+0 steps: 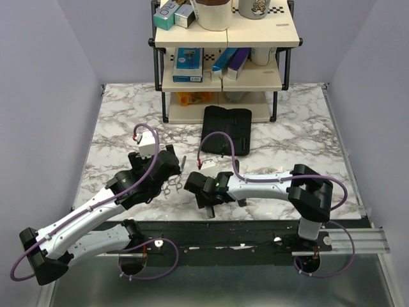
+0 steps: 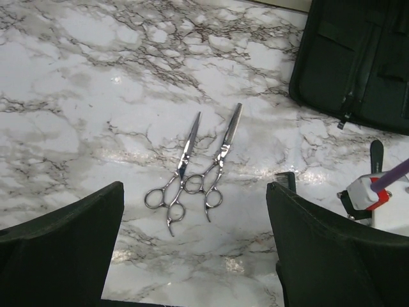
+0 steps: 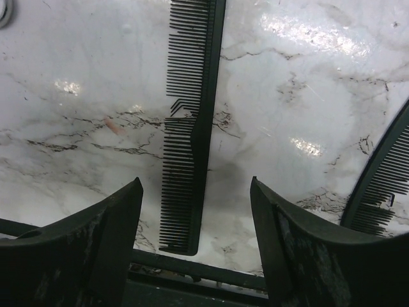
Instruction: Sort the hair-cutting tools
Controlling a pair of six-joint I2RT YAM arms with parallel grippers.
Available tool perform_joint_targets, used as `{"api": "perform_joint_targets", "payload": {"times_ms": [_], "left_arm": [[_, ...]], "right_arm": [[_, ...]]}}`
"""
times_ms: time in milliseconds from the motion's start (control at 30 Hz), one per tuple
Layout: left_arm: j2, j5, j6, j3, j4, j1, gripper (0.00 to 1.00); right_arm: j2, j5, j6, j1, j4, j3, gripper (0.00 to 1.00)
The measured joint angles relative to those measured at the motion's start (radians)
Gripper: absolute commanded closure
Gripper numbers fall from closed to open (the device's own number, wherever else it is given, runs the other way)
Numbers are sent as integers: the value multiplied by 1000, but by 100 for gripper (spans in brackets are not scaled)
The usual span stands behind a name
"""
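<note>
- Right gripper (image 3: 196, 188): its fingers (image 3: 96, 243) fill the foreground of the right wrist view, spread apart and holding nothing. They hang over a black comb (image 3: 192, 128).
- Comb: lies flat on the marble tabletop (image 3: 307, 83) and runs lengthwise through the gap between the fingers. Its teeth face the left of the view and its near end is at the tabletop's front edge.
- Second comb (image 3: 383, 185): lies at the right edge of the same view, partly hidden behind one finger and apart from the first comb.
- Left gripper (image 2: 195, 217): fingers (image 2: 64, 249) apart and empty, above two silver tools.
- Plain scissors (image 2: 185, 160) and toothed scissors (image 2: 225, 150): lie flat side by side, blades closed and pointing away. The finger loops are nearest the gripper and touch each other.
- Pouch (image 2: 358, 64): black, lying at the upper right of the left wrist view, well apart from both scissors.
- Top view: the pouch lies in front of a shelf (image 1: 223, 77). The two grippers sit close together near the front middle of the tabletop.
</note>
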Motion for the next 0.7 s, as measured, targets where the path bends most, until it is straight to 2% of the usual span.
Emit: {"api": "perform_joint_targets", "payload": {"times_ms": [233,467,700], "left_arm": [[-33,21,20,-16,6,105,2],[-40,87,37,-48,48,146,2],[-40,119,43,-63,66,146,2]], "right_arm": [[29,-16,32,15,3,-6,37],[36,-16,60,34,23,-12,63],[13,4,88,50,63,-51,65]]}}
